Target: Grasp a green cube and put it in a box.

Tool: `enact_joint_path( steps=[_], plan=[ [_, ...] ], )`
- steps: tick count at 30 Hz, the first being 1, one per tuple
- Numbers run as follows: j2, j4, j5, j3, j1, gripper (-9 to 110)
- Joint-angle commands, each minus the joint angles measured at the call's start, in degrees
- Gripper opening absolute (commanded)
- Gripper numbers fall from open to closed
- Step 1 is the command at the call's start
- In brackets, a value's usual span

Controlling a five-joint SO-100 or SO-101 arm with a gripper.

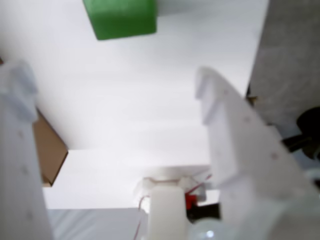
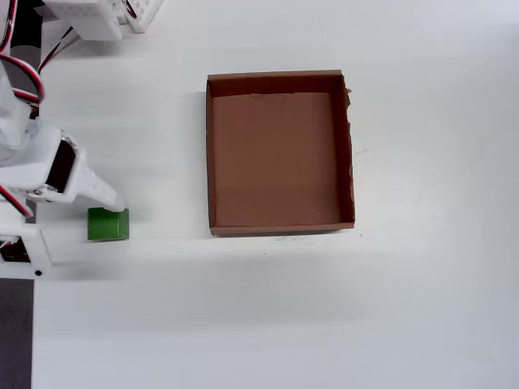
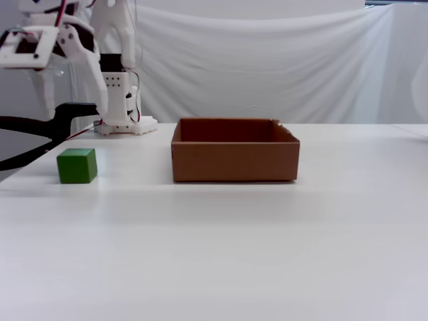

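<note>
Overhead view: green cube near the table's left edge, gripper spread wide above (holding nothing); box mid-table.

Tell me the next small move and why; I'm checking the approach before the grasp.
Probably lower the open gripper straight down around the green cube. In the fixed view it hangs above the cube, which sits on the table left of the empty box; nothing is held.

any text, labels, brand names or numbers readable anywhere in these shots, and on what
None can be read in any view.
Green cube: plain faces, no marking.
Box: bare brown cardboard, no print.
Gripper: plain white plastic, no label visible.
Table: blank white.
</note>
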Motion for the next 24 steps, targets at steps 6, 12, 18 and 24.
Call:
enact_joint_path(
  steps=[6, 12, 18, 24],
  plan=[
    [-6.8, -1.5, -1.9, -9.6, -0.8, 33],
    [-11.6, -4.8, -2.5, -11.0, -1.6, 34],
    [-15.4, -6.9, -2.5, -11.3, -2.5, 33],
    [-17.4, -7.6, -2.5, -11.3, -3.0, 32]
  ],
)
